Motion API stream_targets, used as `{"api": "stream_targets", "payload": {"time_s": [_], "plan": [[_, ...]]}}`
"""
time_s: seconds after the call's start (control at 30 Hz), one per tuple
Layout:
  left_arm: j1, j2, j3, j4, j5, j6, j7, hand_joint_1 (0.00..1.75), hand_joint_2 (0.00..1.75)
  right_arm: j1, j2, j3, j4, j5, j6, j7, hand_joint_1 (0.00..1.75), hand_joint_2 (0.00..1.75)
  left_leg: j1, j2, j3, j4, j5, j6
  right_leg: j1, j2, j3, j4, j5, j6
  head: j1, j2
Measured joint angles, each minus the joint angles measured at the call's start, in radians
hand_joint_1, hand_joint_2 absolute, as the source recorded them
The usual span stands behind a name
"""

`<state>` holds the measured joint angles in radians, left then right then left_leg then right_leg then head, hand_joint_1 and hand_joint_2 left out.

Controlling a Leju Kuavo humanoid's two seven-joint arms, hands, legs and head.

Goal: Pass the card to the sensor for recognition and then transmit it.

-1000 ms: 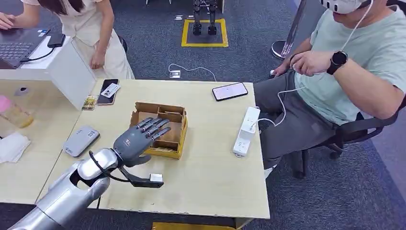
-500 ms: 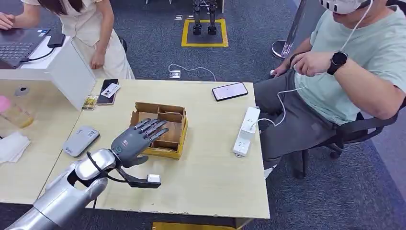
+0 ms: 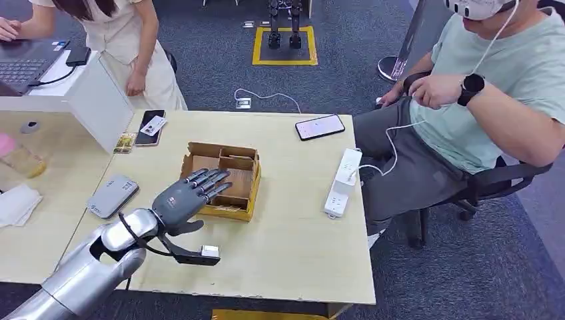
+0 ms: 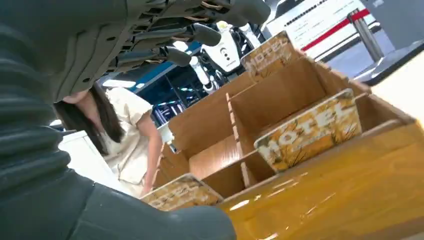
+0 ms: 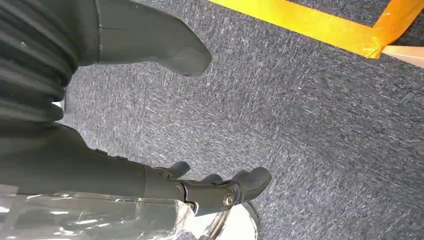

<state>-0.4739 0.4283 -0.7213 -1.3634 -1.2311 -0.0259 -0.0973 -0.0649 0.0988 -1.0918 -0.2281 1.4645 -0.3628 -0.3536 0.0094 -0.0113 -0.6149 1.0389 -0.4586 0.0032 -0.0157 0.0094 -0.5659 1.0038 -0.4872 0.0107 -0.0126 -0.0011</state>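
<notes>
1. At the far left a person (image 3: 126,40) in a pale dress bends over a laptop (image 3: 23,63) on a white desk.
2. On the surface (image 3: 293,247), toward its left edge, lies a grey sensor (image 3: 112,196), flat and well apart from the box.
3. Farther back near the left corner a dark phone (image 3: 149,127) rests with a small white card on it.
4. The left hand (image 3: 183,197) hovers just over the near-left side of the box (image 3: 226,179), its fingers (image 3: 212,179) spread wide and holding nothing, tips reaching over the box's near compartments.
5. The box is open-topped yellow-brown cardboard with dividers. From the left wrist view several cards marked "HOTEL" stand in it; one card (image 4: 310,131) leans tilted in a near compartment, untouched by the fingers.
6. Right of the box a second phone (image 3: 320,127) lies at the far edge, and a white power strip (image 3: 342,181) lies along the right edge.
7. A seated person (image 3: 480,100) in a green shirt and wristwatch is beside the surface on the right.
8. The right hand (image 5: 150,150) hangs over grey carpet with fingers loosely curled; whether it holds anything I cannot tell.
</notes>
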Motion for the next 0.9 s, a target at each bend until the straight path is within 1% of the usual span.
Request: {"api": "stream_targets", "payload": {"time_s": [0.13, 0.23, 0.43, 0.7, 0.9], "plan": [[0.000, 0.015, -0.005, 0.000, 0.020, -0.010, -0.009, 0.00, 1.75, 0.000, 0.000, -0.002, 0.000, 0.001, 0.000, 0.000, 0.00, 1.75, 0.000, 0.000, 0.000, 0.000, 0.000, 0.000, 0.000, 0.000, 0.000, 0.000, 0.000, 0.000, 0.000, 0.000], [0.000, 0.035, -0.011, -0.006, 0.041, -0.024, -0.012, 0.00, 1.75, 0.000, 0.000, -0.006, 0.000, 0.002, 0.000, -0.003, 0.00, 1.75, 0.000, 0.000, 0.000, 0.000, 0.000, 0.000, 0.000, 0.000, 0.000, 0.000, 0.000, 0.000, 0.000, 0.000], [0.005, 0.092, -0.022, -0.038, 0.109, -0.057, -0.033, 0.00, 1.75, 0.000, 0.000, -0.009, 0.000, 0.002, 0.000, -0.006, 0.00, 1.75, 0.000, 0.000, 0.000, 0.000, 0.000, 0.000, 0.000, 0.000, 0.000, 0.000, 0.000, 0.000, 0.000, 0.000], [0.031, 0.164, -0.031, -0.093, 0.143, -0.075, -0.036, 0.00, 1.75, 0.000, 0.000, -0.010, 0.000, 0.003, 0.000, -0.006, 0.00, 1.75, 0.000, 0.000, 0.000, 0.000, 0.000, 0.000, 0.000, 0.000, 0.000, 0.000, 0.000, 0.000, 0.000, 0.000], [0.033, 0.187, -0.035, -0.112, 0.160, -0.089, -0.043, 0.00, 1.75, 0.000, 0.000, -0.010, 0.000, 0.003, 0.000, -0.006, 0.00, 1.75, 0.000, 0.000, 0.000, 0.000, 0.000, 0.000, 0.000, 0.000, 0.000, 0.000, 0.000, 0.000, 0.000, 0.000]]}}
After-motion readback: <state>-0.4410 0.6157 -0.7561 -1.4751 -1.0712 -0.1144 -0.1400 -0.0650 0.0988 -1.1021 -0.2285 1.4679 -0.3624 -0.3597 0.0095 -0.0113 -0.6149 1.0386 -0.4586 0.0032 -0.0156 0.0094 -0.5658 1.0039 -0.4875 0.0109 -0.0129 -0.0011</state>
